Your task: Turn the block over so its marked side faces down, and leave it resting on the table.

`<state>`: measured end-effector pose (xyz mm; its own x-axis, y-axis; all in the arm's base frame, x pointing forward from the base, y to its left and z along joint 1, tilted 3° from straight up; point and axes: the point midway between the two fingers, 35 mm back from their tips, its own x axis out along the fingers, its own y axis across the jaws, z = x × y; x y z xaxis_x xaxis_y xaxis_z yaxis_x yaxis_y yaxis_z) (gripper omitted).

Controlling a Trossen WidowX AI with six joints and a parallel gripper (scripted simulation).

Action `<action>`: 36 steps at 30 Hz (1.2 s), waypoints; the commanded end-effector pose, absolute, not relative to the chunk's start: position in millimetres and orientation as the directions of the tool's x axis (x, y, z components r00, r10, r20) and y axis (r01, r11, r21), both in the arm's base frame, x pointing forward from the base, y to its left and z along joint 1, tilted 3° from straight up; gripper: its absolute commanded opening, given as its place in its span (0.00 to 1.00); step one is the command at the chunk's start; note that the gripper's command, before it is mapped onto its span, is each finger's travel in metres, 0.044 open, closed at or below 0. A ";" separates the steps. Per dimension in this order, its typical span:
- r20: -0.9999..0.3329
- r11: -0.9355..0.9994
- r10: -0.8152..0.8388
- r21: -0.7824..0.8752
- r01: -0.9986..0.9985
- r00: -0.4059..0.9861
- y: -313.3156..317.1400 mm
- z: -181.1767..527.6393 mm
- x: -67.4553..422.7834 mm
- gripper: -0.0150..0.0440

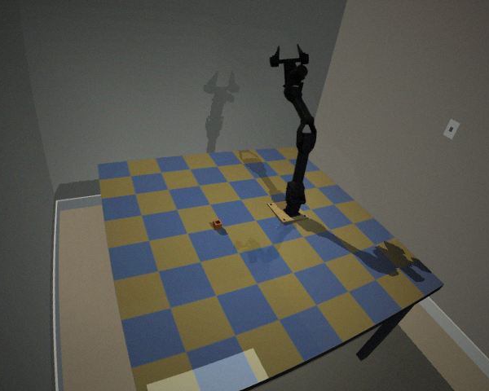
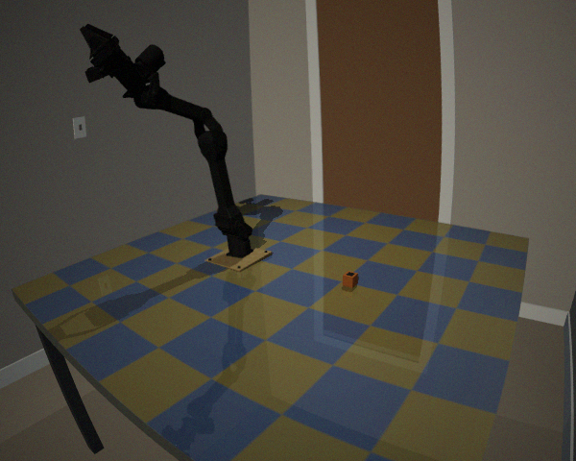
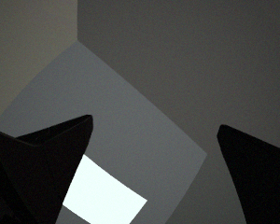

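Block [image 1: 217,223] too small in top view to resolve its dark top marking, table [image 1: 122,294] near edge cut off by the frame bottom, gripper [image 3: 155,144] finger bases cropped in wrist view, block outside that view

In the top view, the block [image 1: 217,223] rests on the counter [image 1: 253,315] near the frame's centre, left of the arm's base plate [image 1: 275,209] and apart from it. The tool [image 1: 288,56] stands high above, at upper right, against the walls.
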<state>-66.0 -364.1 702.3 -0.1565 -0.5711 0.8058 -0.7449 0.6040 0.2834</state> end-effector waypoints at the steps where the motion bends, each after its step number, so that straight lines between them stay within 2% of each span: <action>1: 0.744 0.567 -0.658 0.388 -0.727 -0.116 -392.9 682.6 -41.7 1.00; 10: 0.522 0.389 -0.851 0.698 -0.601 0.055 -455.0 616.1 51.1 1.00; 17: 0.343 0.238 -0.914 0.885 -0.400 0.215 -471.6 562.2 134.1 1.00; 22: 0.247 0.163 -0.925 0.944 -0.286 0.287 -474.1 534.6 171.0 1.00; 28: 0.052 0.042 -0.885 0.999 -0.032 0.462 -457.9 479.4 251.7 1.00; 36: -0.217 -0.001 -0.769 0.941 0.339 0.601 -416.9 401.6 337.2 1.00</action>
<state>299.3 -438.6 441.2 0.5444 -0.8344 -0.0862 0.1654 0.0061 0.9862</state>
